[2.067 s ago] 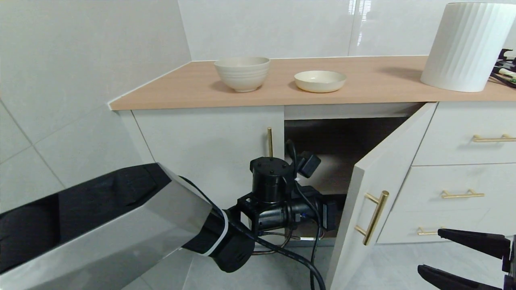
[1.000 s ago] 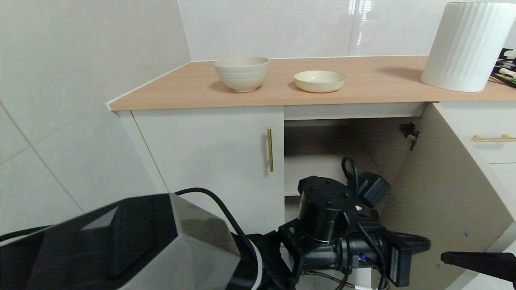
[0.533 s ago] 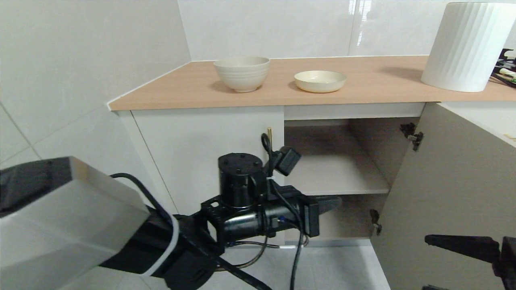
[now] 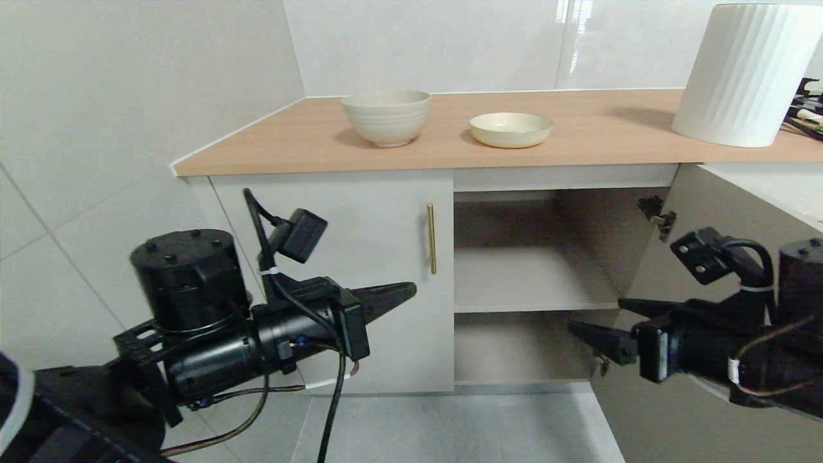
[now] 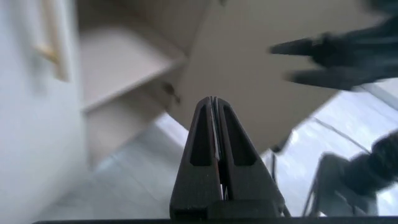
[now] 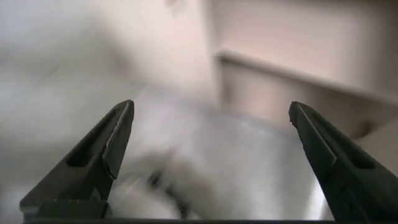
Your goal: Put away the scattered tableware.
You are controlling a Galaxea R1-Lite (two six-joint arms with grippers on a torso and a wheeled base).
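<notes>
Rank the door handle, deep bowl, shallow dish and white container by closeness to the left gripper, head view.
1. Door handle, close by the left gripper.
2. Deep bowl, on the counter above.
3. Shallow dish, farther right.
4. White container, far right.

Bright, even light falls from the right, soft shadows lying left of the bowl [image 4: 386, 116], shallow dish [image 4: 510, 128] and white container [image 4: 739, 77] on the countertop [image 4: 289, 145]; striped glare on the glossy wall tiles [image 4: 574, 16]; open cupboard [image 4: 514, 276] dimmest under its top edge.
</notes>
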